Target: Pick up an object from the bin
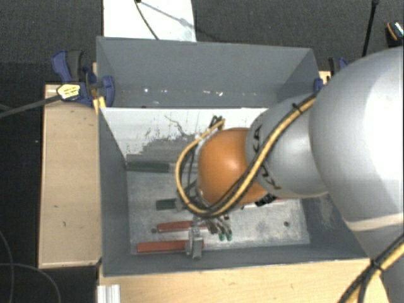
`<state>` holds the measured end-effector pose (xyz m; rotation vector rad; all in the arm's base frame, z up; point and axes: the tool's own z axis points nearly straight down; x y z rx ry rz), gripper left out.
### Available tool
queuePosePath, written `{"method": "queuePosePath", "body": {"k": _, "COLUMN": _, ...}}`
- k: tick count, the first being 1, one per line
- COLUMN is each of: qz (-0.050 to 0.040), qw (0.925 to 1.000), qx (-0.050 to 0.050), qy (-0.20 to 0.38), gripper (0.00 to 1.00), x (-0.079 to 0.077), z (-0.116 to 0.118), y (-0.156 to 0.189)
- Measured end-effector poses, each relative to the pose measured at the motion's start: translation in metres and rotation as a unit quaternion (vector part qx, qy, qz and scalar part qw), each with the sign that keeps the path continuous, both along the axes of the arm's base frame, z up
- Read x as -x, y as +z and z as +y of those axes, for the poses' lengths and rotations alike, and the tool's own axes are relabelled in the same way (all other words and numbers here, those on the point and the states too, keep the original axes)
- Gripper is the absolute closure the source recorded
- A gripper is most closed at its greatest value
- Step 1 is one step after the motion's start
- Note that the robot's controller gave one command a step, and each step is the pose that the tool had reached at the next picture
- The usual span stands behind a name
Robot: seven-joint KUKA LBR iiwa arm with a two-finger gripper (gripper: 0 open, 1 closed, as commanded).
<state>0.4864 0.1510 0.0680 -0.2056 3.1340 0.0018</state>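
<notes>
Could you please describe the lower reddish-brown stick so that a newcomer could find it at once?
In the grey metal bin, look along the floor by the near wall, at the view's bottom. A reddish-brown stick lies flat there, running left from the gripper. It is longer and nearer that wall than the second stick of the same colour just above it.

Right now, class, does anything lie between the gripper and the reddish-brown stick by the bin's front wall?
Nothing visible does. The gripper is at the right end of that reddish-brown stick. A second stick lies just behind, small green pieces to the right, neither between them.
</notes>
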Motion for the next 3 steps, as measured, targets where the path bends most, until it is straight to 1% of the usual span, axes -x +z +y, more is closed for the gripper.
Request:
{"method": "queuePosePath", "body": {"k": 1, "qz": -0.0047, "qw": 0.9994, "qx": 0.0, "qy": 0.034, "gripper": 0.0, "x": -0.0952, "z": 0.0029, "y": 0.0077}}
{"method": "queuePosePath", "body": {"k": 2, "qz": -0.0006, "qw": 0.9995, "qx": 0.0, "qy": 0.032, "gripper": 1.0, "x": -0.0914, "z": 0.0037, "y": 0.0068}}
{"method": "queuePosePath", "body": {"k": 3, "qz": -0.0004, "qw": 0.9996, "qx": 0.0, "qy": 0.029, "gripper": 0.0, "x": -0.0914, "z": 0.0035, "y": 0.0067}}
